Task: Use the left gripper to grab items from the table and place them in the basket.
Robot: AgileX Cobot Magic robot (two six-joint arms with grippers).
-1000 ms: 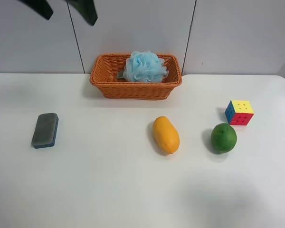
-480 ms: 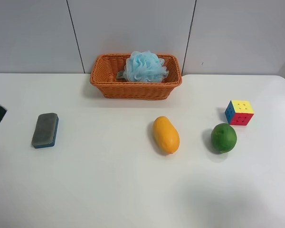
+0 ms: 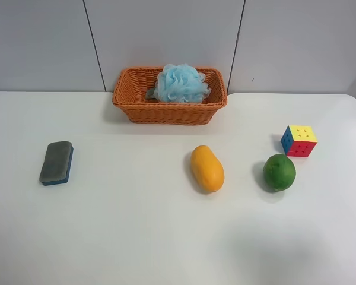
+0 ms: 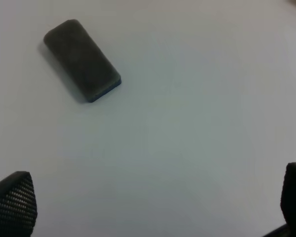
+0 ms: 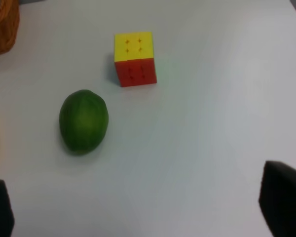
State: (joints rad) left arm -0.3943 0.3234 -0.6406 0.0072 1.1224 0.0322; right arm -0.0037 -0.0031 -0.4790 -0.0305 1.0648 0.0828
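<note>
so the left tool (image 4: 153,207) has pulled right out of the overhead shot since a second ago. its wrist cam shows the fingers spread wide with nothing between them, looking down at the grey sponge (image 4: 82,60) lying on the desk (image 3: 136,237). pouf (image 3: 181,83) is already in the basket (image 3: 169,110). mango (image 3: 207,168), green fruit (image 3: 279,172) and cube (image 3: 299,141) haven't budged. guessing the sponge is next. right tool (image 5: 138,207) is spread too, empty.
</note>
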